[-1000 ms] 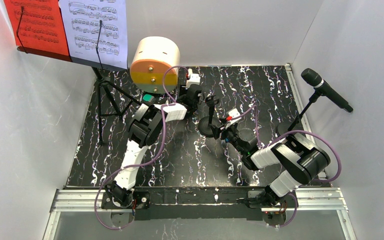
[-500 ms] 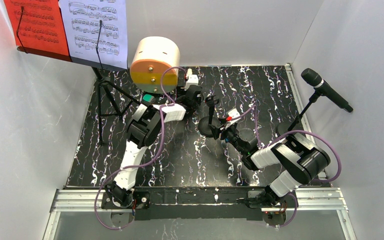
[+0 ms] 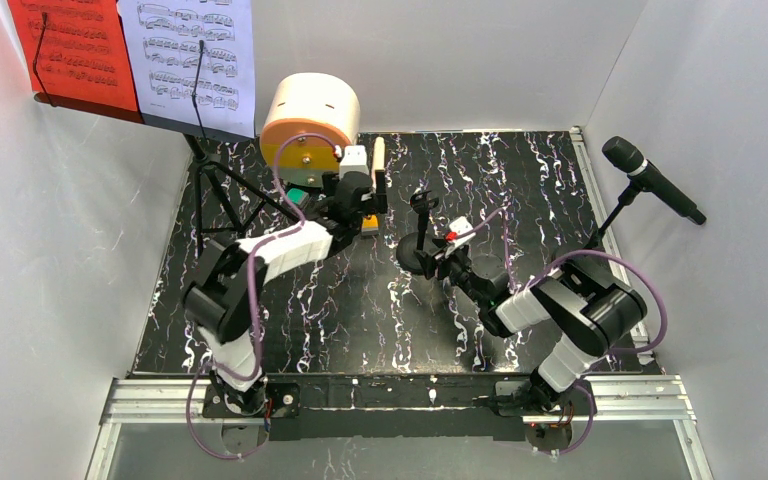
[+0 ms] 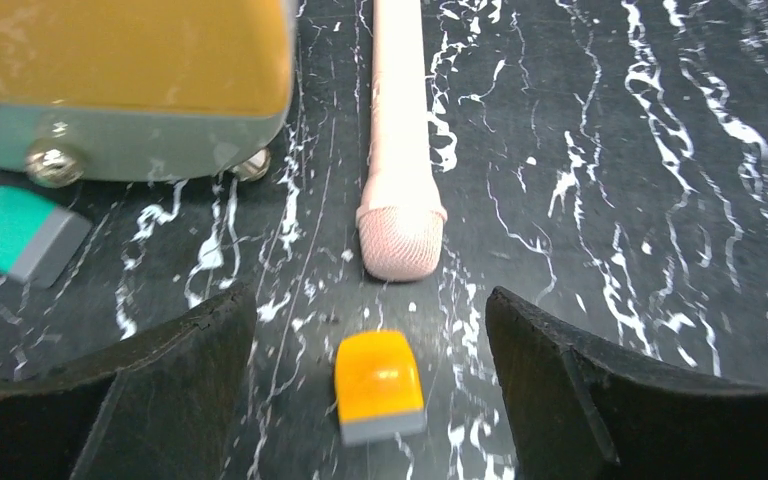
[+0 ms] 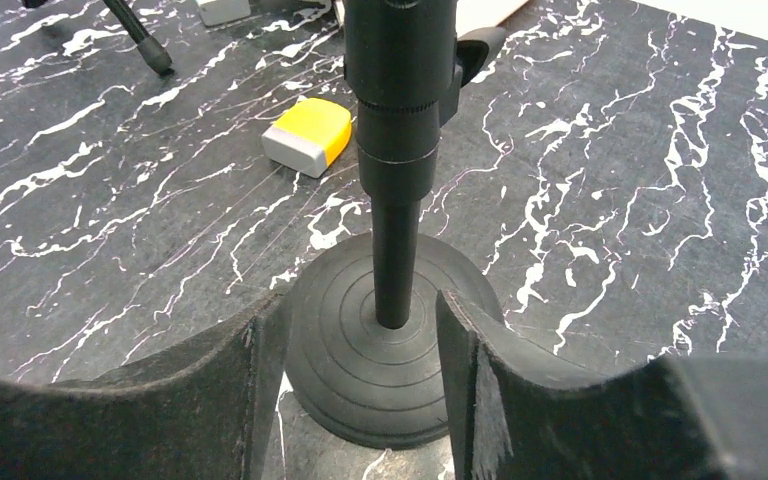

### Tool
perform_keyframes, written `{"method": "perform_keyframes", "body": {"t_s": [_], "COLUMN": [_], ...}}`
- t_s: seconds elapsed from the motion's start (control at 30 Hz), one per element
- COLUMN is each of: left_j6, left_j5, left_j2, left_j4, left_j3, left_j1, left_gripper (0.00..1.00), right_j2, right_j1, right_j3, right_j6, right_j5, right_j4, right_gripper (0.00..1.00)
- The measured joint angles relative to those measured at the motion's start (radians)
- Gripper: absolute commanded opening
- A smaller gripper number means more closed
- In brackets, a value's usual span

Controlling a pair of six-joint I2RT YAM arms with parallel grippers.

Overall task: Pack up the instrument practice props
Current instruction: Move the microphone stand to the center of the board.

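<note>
A cream microphone [image 4: 398, 150] lies flat on the marbled mat beside the round case [image 4: 120, 70], its mesh head toward my left gripper [image 4: 370, 300]. That gripper is open and holds nothing; it hovers just short of the microphone [image 3: 377, 158]. My right gripper [image 5: 355, 310] is open above the round base of a small black mic holder [image 5: 380, 370], whose upright stem rises between the fingers. The holder [image 3: 415, 250] stands mid-table with an empty clip. A black microphone [image 3: 652, 180] sits on another stand at the right. Red and white sheet-music pages [image 3: 140, 55] rest on the black music rack [image 3: 210, 190].
The cream case with an orange lid [image 3: 310, 120] lies on its side at the back. An orange block [image 4: 378, 385] lies under my left gripper, a teal block [image 4: 15, 232] by the case. White walls enclose the mat on three sides.
My left jaws have opened and the cream microphone now lies on the mat by the case. The left arm's elbow swung out to the left. The right gripper stayed at the holder.
</note>
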State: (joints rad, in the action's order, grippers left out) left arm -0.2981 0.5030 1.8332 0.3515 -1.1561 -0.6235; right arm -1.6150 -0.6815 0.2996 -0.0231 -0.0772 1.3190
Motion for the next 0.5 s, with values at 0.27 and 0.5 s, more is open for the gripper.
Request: {"method": "perform_keyframes", "body": {"t_s": [0.27, 0.5], "left_j6": [-0.057, -0.061], "left_j5": [-0.049, -0.078], "left_j2": [-0.426, -0.746], "left_j4": [-0.108, -0.313], "left_j3": [0.248, 0.271], "left_j1": [0.006, 0.045], "left_gripper": [0.97, 0.99], "right_j2": [-0.114, -0.236], "right_j1": [0.001, 0.018], "right_j3": [0.094, 0.175], "right_j6": [0.000, -0.002], "right_j5": [-0.030, -0.060], "right_j4": [0.009, 0.036], "right_gripper": [0.55, 0.28]}}
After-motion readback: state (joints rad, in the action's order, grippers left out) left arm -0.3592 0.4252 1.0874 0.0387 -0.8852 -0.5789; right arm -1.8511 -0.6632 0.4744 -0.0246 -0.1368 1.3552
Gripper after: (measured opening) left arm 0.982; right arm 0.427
